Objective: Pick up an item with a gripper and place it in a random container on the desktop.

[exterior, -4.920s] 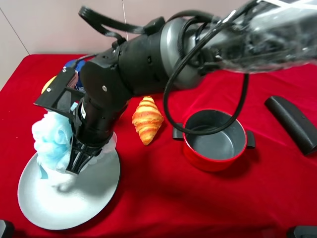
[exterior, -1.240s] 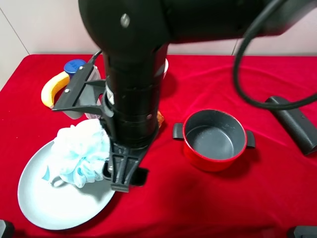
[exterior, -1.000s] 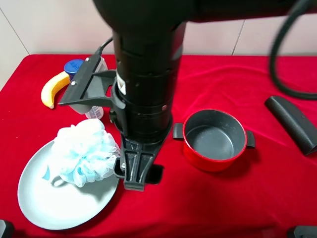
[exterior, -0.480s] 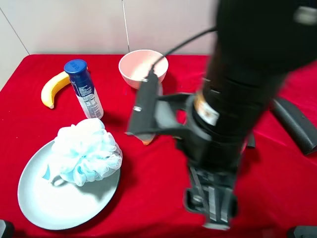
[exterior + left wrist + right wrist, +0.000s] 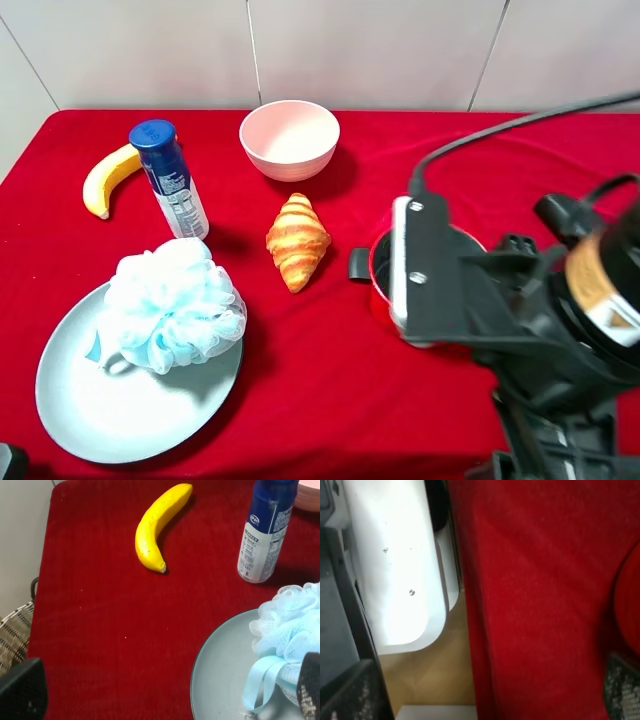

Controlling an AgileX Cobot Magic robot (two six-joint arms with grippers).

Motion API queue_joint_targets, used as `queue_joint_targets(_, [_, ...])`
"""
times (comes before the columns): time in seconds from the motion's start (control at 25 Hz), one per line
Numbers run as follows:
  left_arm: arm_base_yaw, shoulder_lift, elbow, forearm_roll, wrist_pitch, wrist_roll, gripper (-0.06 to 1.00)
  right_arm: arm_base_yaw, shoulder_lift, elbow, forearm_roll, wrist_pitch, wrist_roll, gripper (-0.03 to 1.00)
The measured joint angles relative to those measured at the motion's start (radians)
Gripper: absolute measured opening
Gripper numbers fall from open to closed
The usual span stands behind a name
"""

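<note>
Exterior high view: right arm (image 5: 540,330) bulks over the red desk (image 5: 330,380) at the near right, well apart from the grey-blue plate (image 5: 100,420) where the blue bath pouf (image 5: 172,305) sits. Both claws spread wide, holding nothing; only finger edges show.

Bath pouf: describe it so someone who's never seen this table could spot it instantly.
Start at the red tablecloth and find the wide pale grey-blue plate at its front left corner. The bath pouf sits on the plate's far right part. It is a fluffy light-blue mesh ball with a ribbon loop, the only soft, frilly thing there, unlike the hard blue-capped bottle and golden croissant nearby.
</note>
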Motion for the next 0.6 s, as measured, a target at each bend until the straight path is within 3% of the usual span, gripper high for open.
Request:
queue_joint_targets(0.36, [0.0, 0.0, 0.0, 0.0, 0.0, 0.0, 0.99, 0.0, -0.196, 0.162, 0.037, -0.064, 0.0, 0.69])
queue_joint_targets(0.6, [0.0, 0.0, 0.0, 0.0, 0.0, 0.0, 0.99, 0.0, -0.328, 0.2, 0.035, -0.056, 0.0, 0.69])
